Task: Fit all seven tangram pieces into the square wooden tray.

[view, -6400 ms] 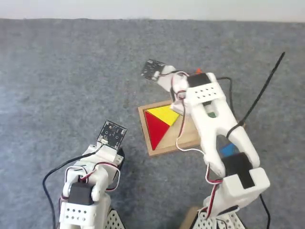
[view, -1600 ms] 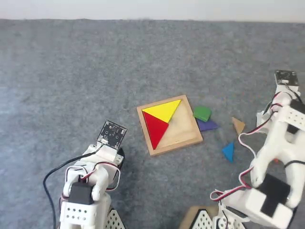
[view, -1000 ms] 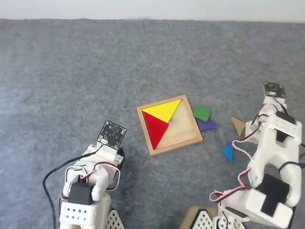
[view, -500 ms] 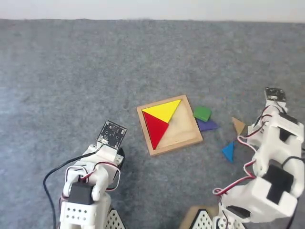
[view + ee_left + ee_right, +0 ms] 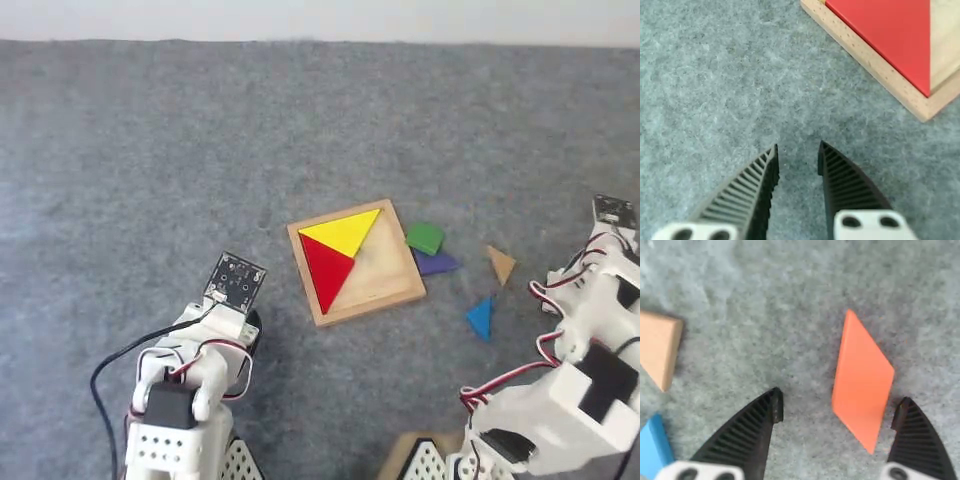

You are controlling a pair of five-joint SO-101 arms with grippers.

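Right end effector [image 5: 840,400] is spread wide and sits right over the orange parallelogram [image 5: 862,380], one finger on each side, pinching nothing yet. That piece lies flat on the grey desk [image 5: 150,150] near the tan triangle [image 5: 660,347] and the blue triangle [image 5: 650,445], well apart from the wooden tray [image 5: 370,307].

Its long axis runs pretty much the way the fingers point, so closing would squeeze it across the short width, which is what you'd want imo. It's nearer one finger than the other though, so I'd guess it gets nudged sideways before both touch.

Left end effector [image 5: 797,149] hovers by the tray's corner, fingers slightly parted, holding nothing. It's on the far side of the tray from the orange, so this looks like the right arm's job.

The tray has the yellow triangle [image 5: 343,232] and red triangle [image 5: 325,268] in it. The green square [image 5: 425,238] and purple piece [image 5: 436,263] wait just beside it. No readable labels or writing anywhere that I can spot.
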